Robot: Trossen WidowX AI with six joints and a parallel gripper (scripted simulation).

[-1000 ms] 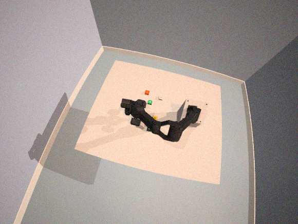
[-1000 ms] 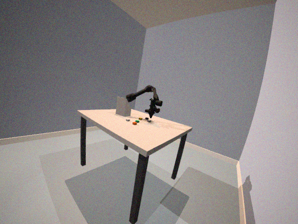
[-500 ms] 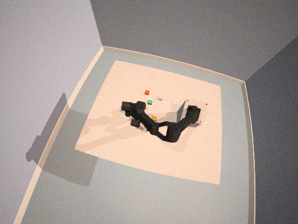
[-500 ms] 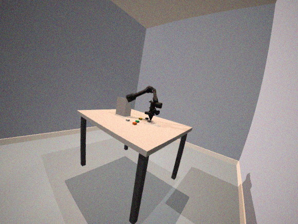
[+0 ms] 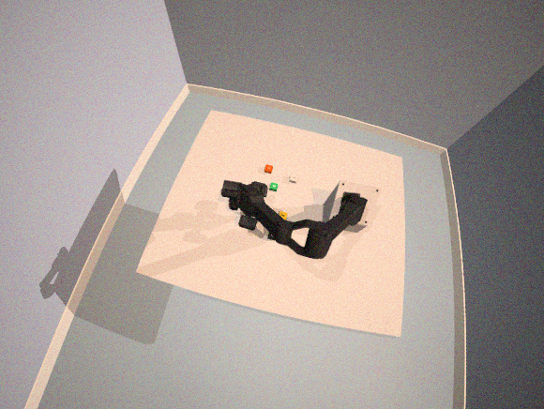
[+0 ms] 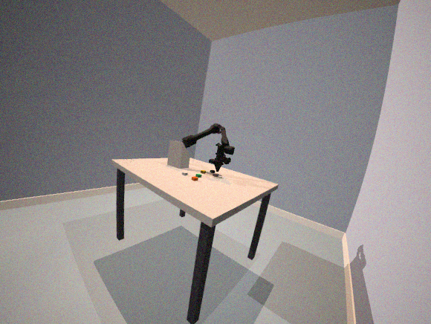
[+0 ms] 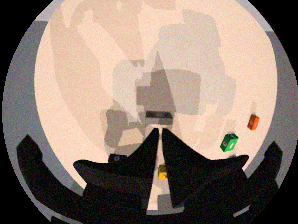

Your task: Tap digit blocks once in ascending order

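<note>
My gripper (image 6: pixel 218 170) (image 7: pixel 160 132) is shut and empty, tips pointing down, a little above a grey-white block (image 6: pixel 216 175) (image 7: pixel 159 118) that lies in shadow just beyond the tips in the wrist view. A yellow block (image 5: pixel 283 215) (image 6: pixel 203 172) (image 7: pixel 163 173) shows between the fingers, lower down. A black block (image 5: pixel 271 236) (image 6: pixel 212 171) (image 7: pixel 117 158) is partly hidden by the left finger. A green block (image 5: pixel 274 187) (image 6: pixel 198 175) (image 7: pixel 229 143) and an orange block (image 5: pixel 268 169) (image 6: pixel 195 178) (image 7: pixel 253 122) lie to the right. A white block (image 5: pixel 293 179) (image 6: pixel 185 174) lies apart. Digits are too small to read surely.
The arm (image 5: pixel 263 213) (image 6: pixel 224 135) reaches over the table (image 5: pixel 225 150) (image 6: pixel 163 182) and hides the grey-white block in the top view. A grey pedestal (image 6: pixel 177 156) carries the arm's base. Arm shadows cross the table around the gripper.
</note>
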